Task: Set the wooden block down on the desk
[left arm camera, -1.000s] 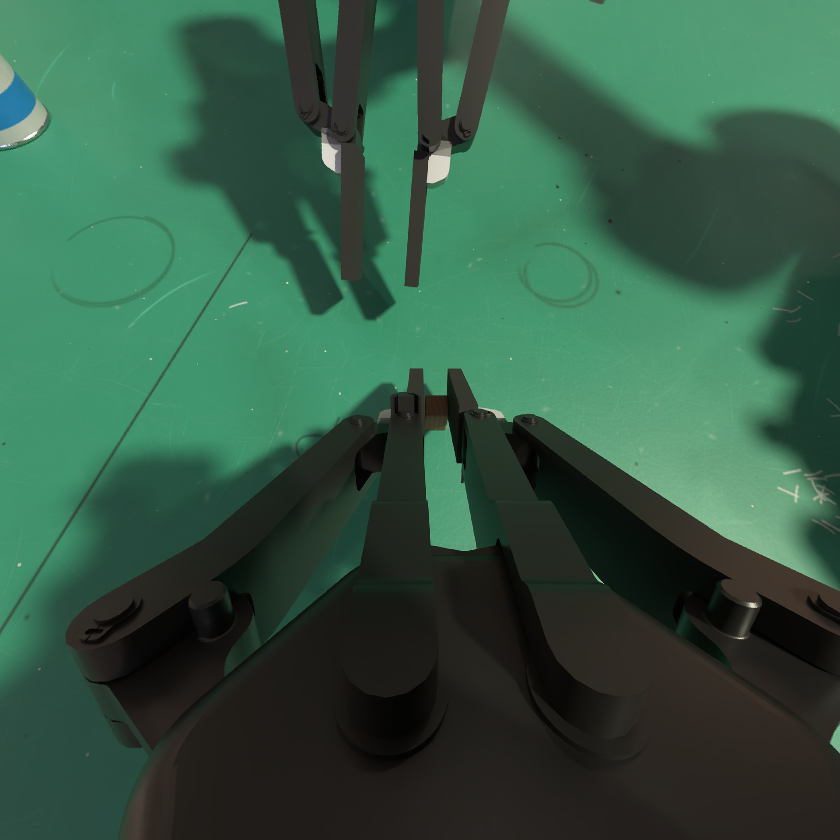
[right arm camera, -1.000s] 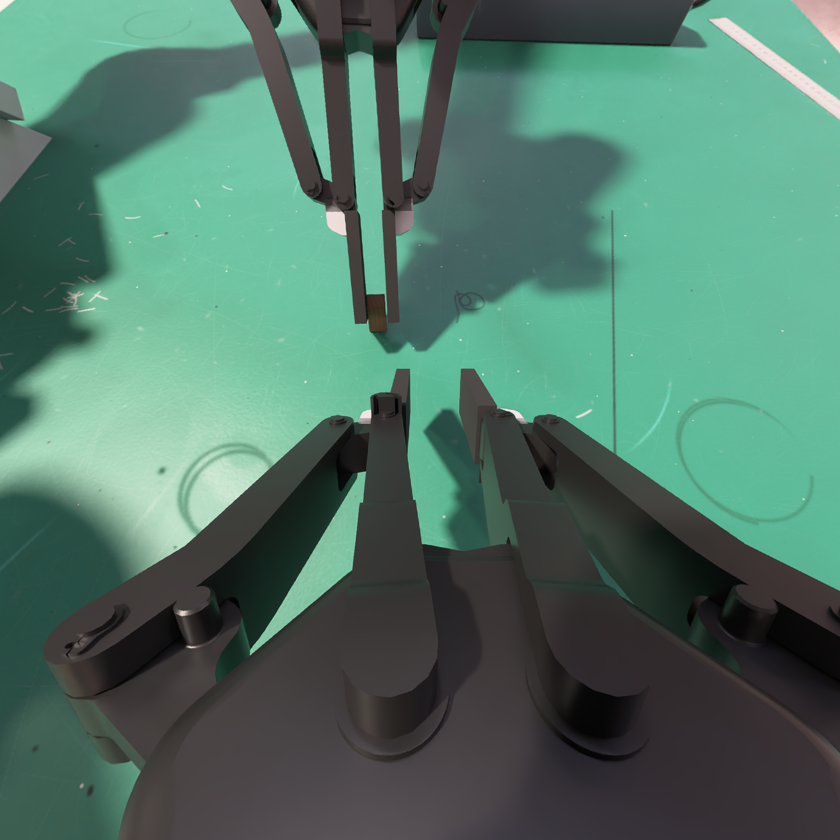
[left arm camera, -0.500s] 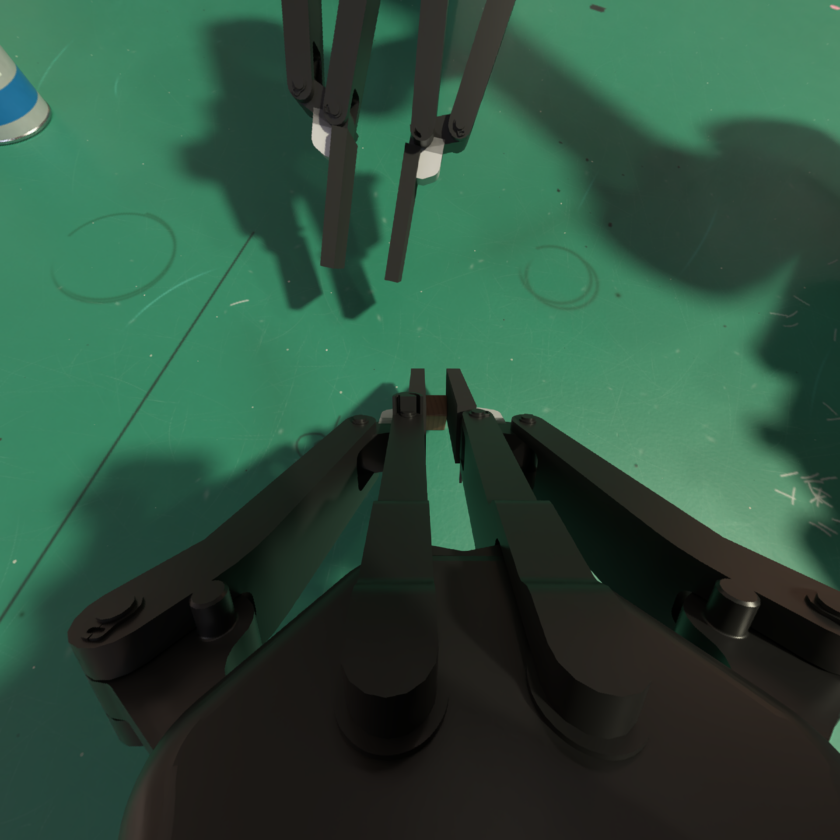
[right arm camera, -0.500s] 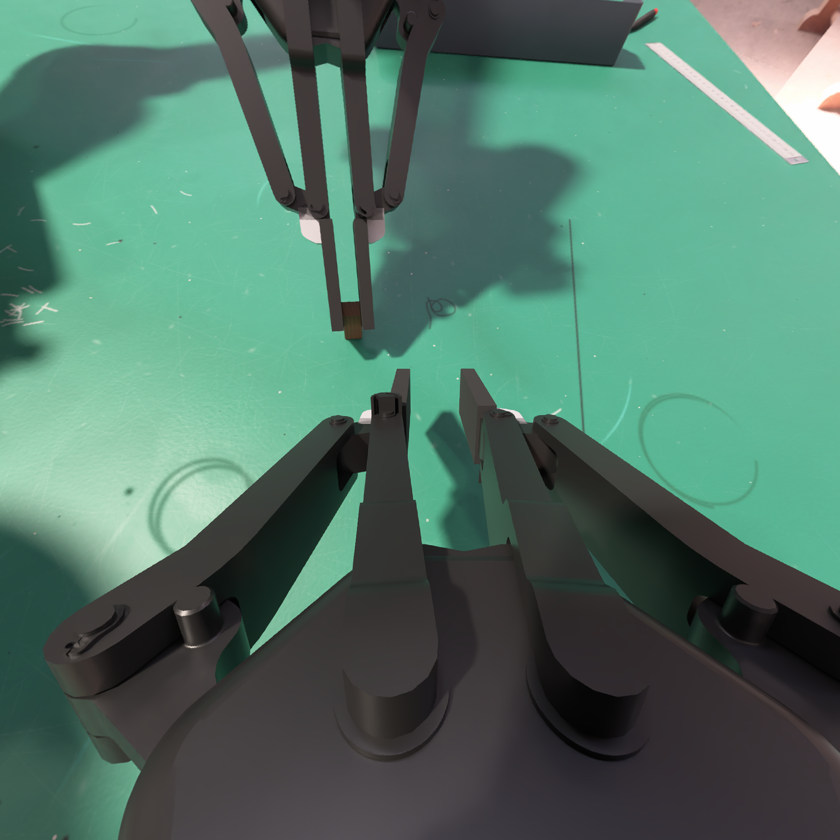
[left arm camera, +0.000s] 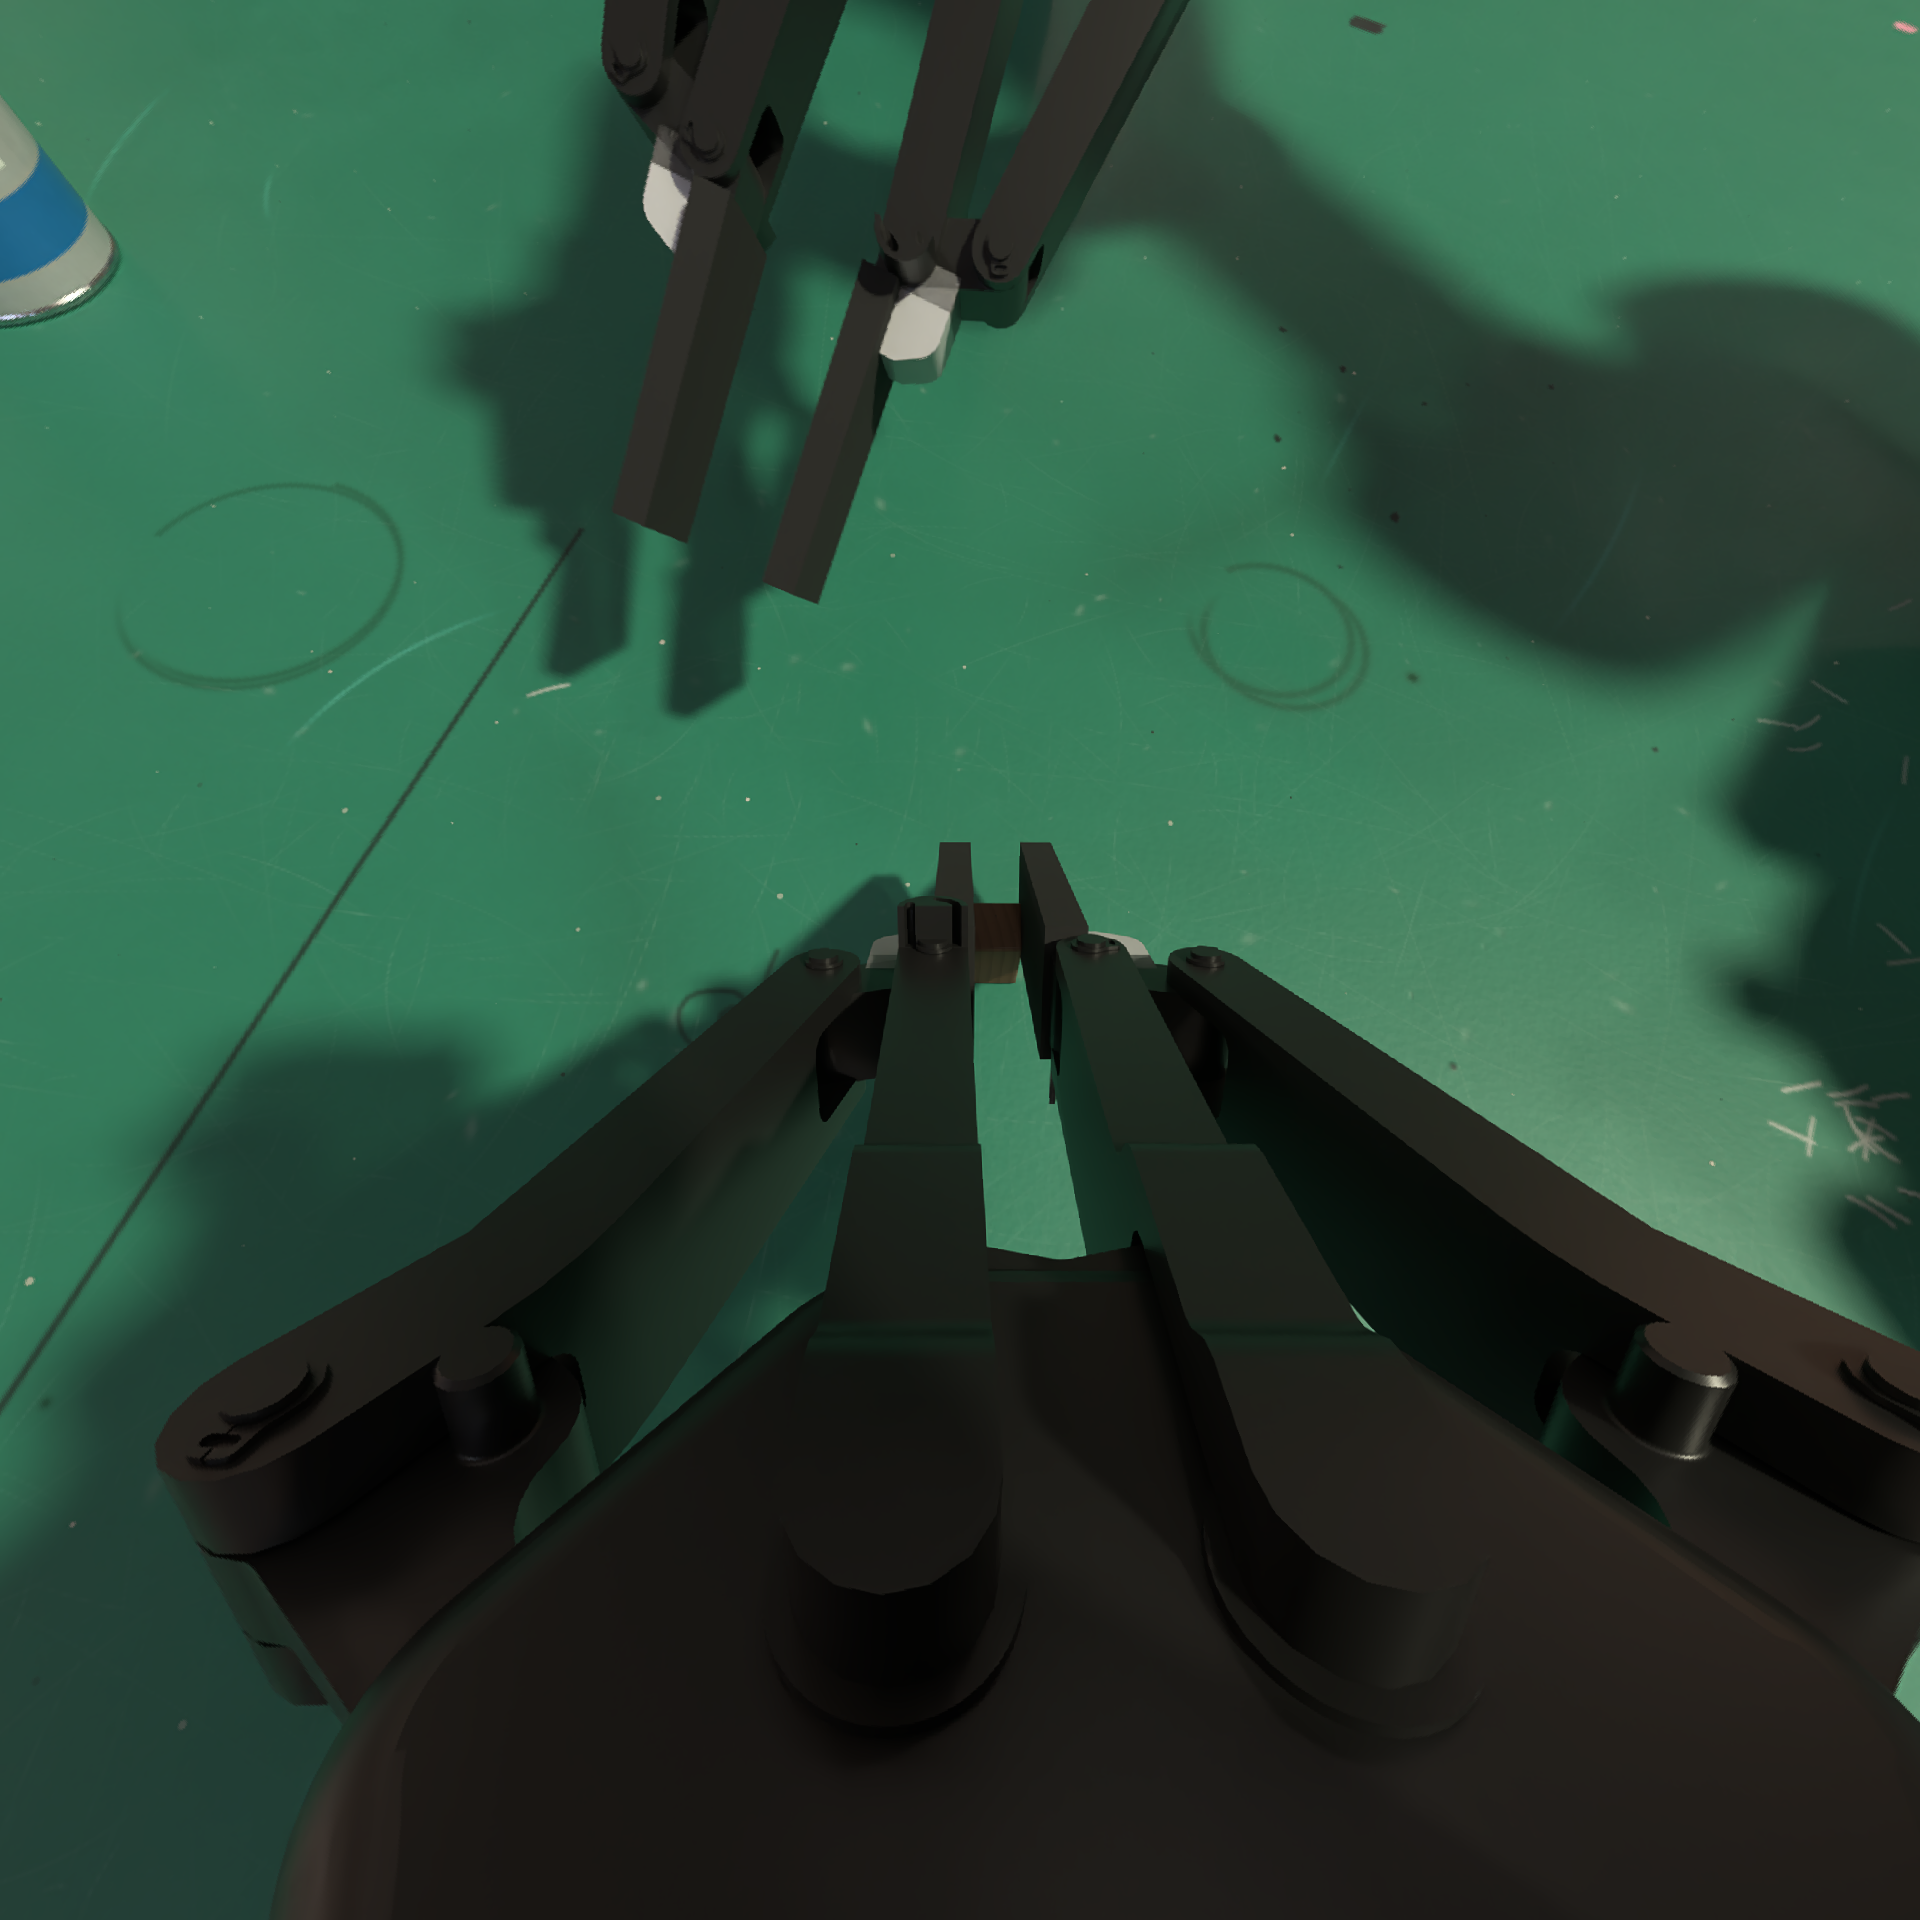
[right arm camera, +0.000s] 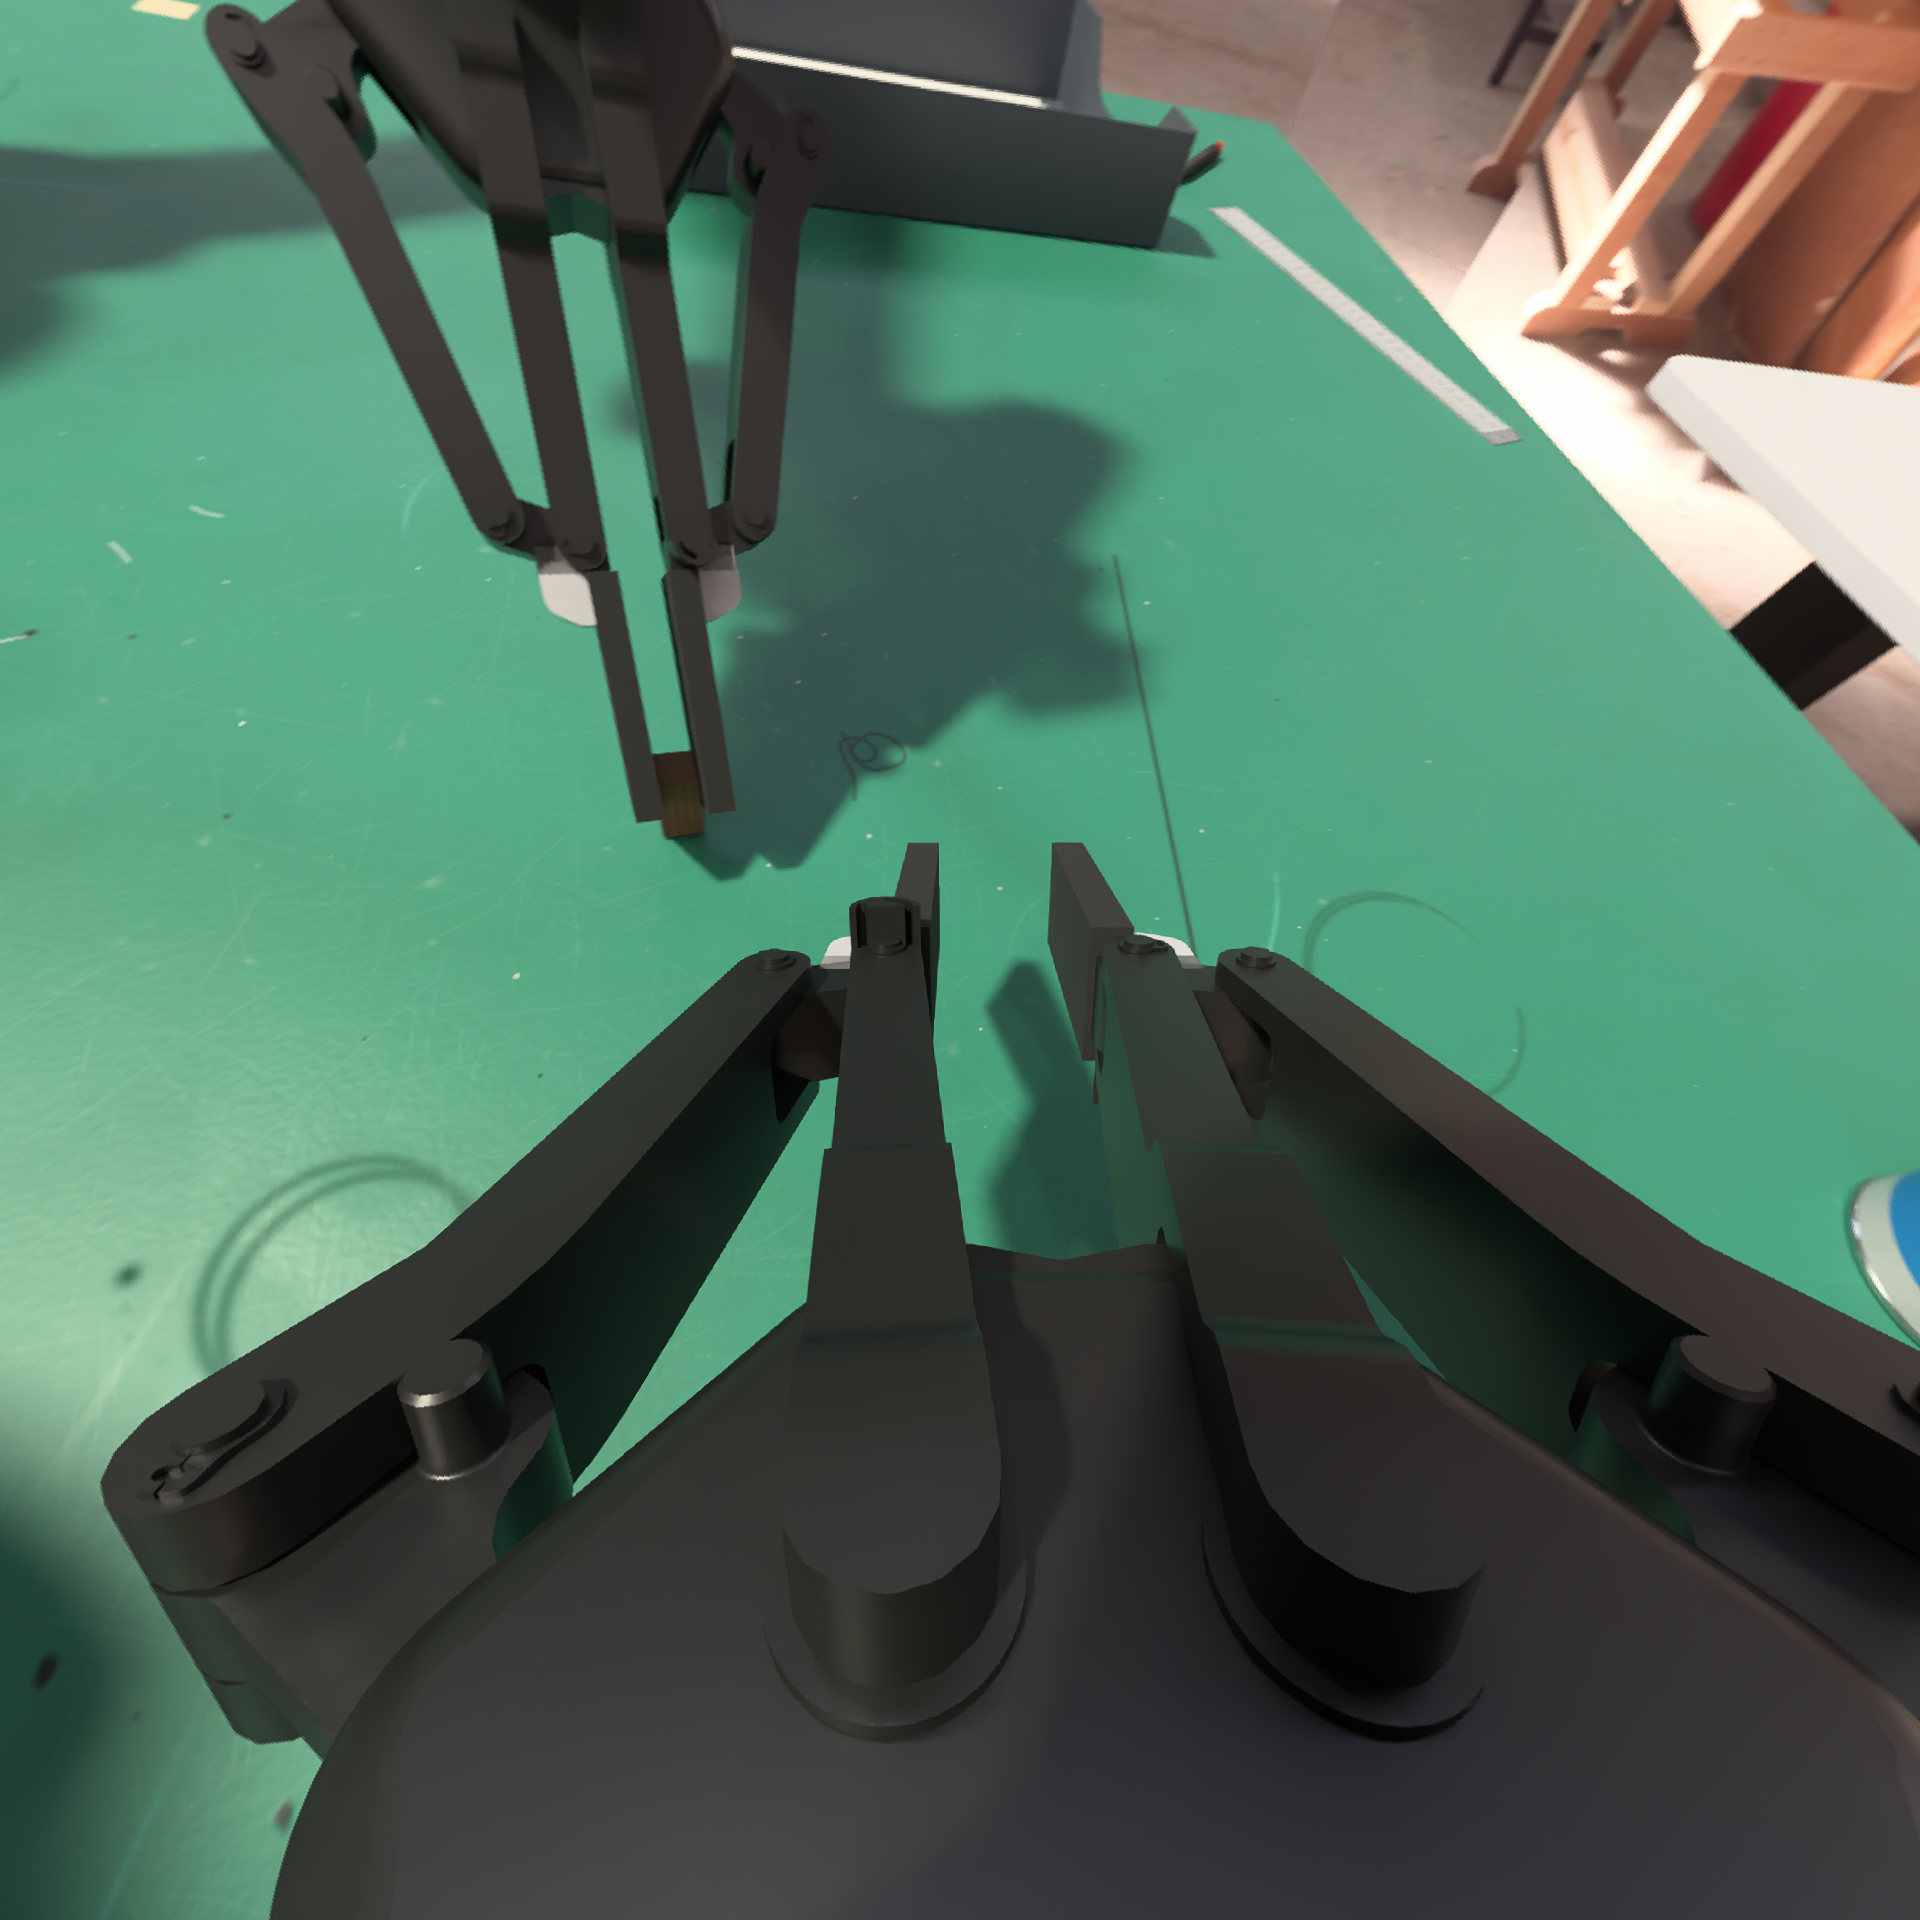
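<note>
One small brown wooden block (right arm camera: pixel 680 795) pinched in left gripper (left arm camera: pixel 997 871), right gripper (right arm camera: pixel 994 868) parted, empty

A blue-and-white can (left arm camera: pixel 42 234) stands at the far left of the green table (left arm camera: pixel 1351 883). A grey box (right arm camera: pixel 966 156) sits at the far edge, a ruler (right arm camera: pixel 1361 322) lying flat to its right.

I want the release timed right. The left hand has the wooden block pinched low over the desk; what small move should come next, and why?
Probably open the left hand a little. The wooden block sits pinched between its fingertips, and its lower end looks to be at or almost on the green desk, meeting its own shadow. The right hand is open, empty and off to the side, so nothing is in the way.
</note>
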